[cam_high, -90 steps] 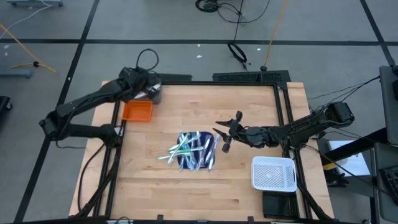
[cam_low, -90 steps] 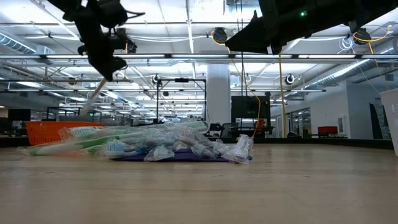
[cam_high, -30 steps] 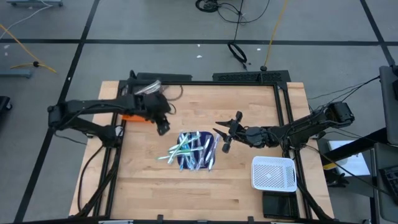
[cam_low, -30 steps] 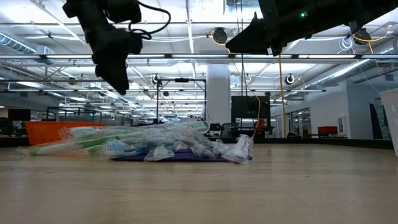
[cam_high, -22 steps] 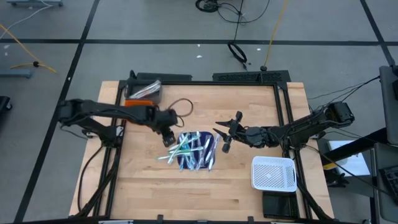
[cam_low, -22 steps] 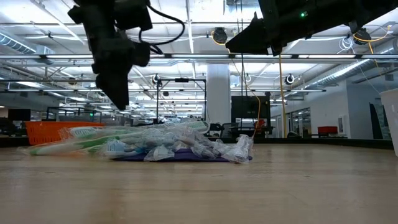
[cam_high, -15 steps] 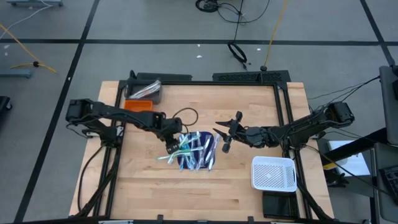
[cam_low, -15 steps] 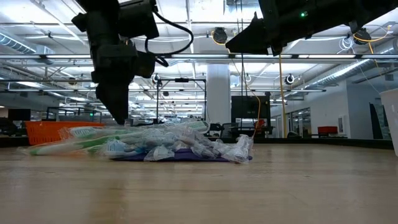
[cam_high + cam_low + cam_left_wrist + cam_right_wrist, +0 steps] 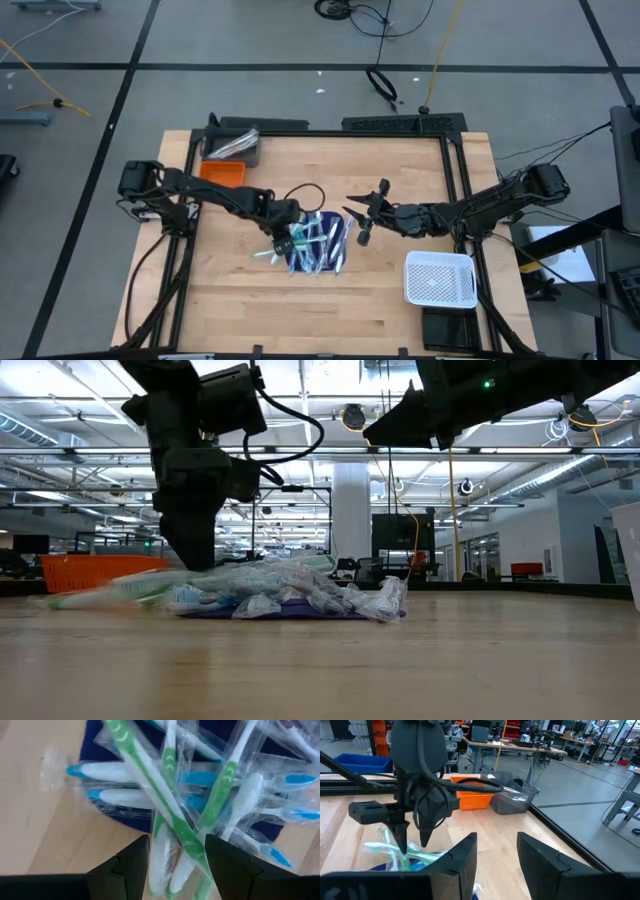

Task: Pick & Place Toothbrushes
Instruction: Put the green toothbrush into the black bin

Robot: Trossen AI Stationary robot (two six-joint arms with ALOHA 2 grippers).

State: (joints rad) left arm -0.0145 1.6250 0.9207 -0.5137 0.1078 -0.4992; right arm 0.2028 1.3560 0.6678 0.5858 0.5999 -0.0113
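The toothbrushes [image 9: 315, 243], green, white and blue sticks in clear wrappers, lie heaped on a dark blue mat [image 9: 298, 264] at the table's middle; they also show in the low view [image 9: 270, 588]. My left gripper [image 9: 283, 240] is open and points down at the heap's left end [image 9: 190, 560]. In the left wrist view its fingers [image 9: 177, 842] stand on either side of some crossed green-and-white toothbrushes [image 9: 172, 815]. The right wrist view shows it too [image 9: 414, 844]. My right gripper [image 9: 356, 224] is open and empty, hovering right of the heap. My left gripper comes at the heap from above, its open fingers [image 9: 132, 862] astride the green-and-white toothbrushes [image 9: 185, 837] at the heap's left end. I cannot tell whether the fingers touch them.
An orange bin [image 9: 222, 171] and a grey bin [image 9: 232, 145] holding some items stand at the far left corner. A white mesh basket [image 9: 440, 278] stands at the near right. Bare wood lies along the near side and at the far right.
My left gripper has gone from beside the orange bin toward the table's right and near edge, and down, until its open fingers stand at the left end of the toothbrush heap. My right arm has kept still.
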